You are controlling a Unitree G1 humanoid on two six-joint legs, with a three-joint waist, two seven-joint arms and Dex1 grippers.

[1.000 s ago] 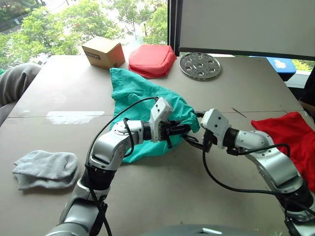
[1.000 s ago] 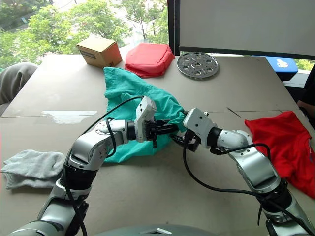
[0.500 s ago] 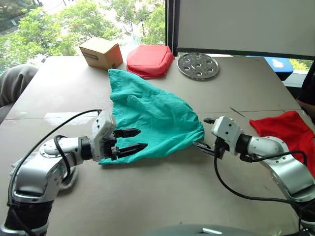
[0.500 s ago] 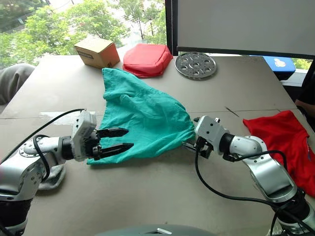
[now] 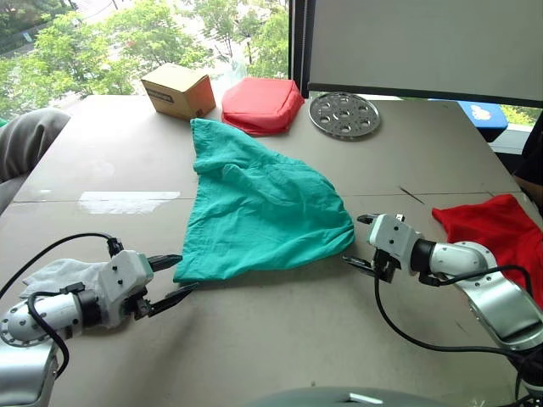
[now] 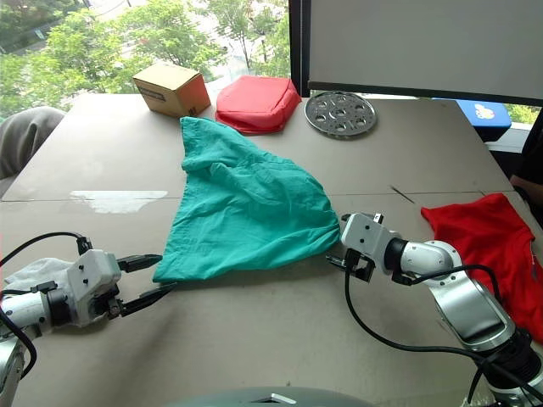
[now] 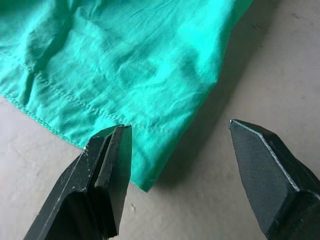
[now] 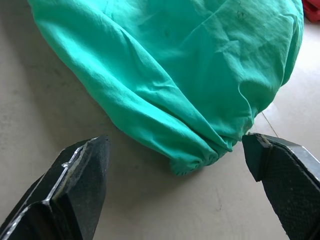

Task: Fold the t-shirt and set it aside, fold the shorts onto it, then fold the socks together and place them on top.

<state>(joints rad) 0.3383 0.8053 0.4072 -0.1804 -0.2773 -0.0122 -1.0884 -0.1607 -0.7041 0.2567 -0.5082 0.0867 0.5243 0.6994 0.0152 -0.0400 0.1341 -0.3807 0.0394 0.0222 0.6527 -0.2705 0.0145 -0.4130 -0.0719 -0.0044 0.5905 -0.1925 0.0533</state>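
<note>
Teal-green fabric shorts lying spread on the table, both grippers sitting open at their near corners.

The wide brown table (image 5: 407, 144) is carrying the teal-green lightweight shorts (image 5: 259, 203) at its middle, lying flat and wrinkled, narrowing toward the far side. The bright red thin cloth t-shirt (image 5: 501, 229) is lying crumpled at the right edge, well apart from the shorts. A puffy red cushion-like pouch (image 5: 261, 103), a brown cardboard box (image 5: 178, 90) and a round perforated metal disc (image 5: 344, 113) are sitting along the far edge. The light grey knit socks (image 5: 55, 273) are lying near left, behind the left arm. The left gripper (image 5: 170, 278) is holding its fingers spread wide at the shorts' near left corner, gripping nothing. The right gripper (image 5: 363, 242) is holding its fingers wide apart just beside the gathered near right corner, empty too.
</note>
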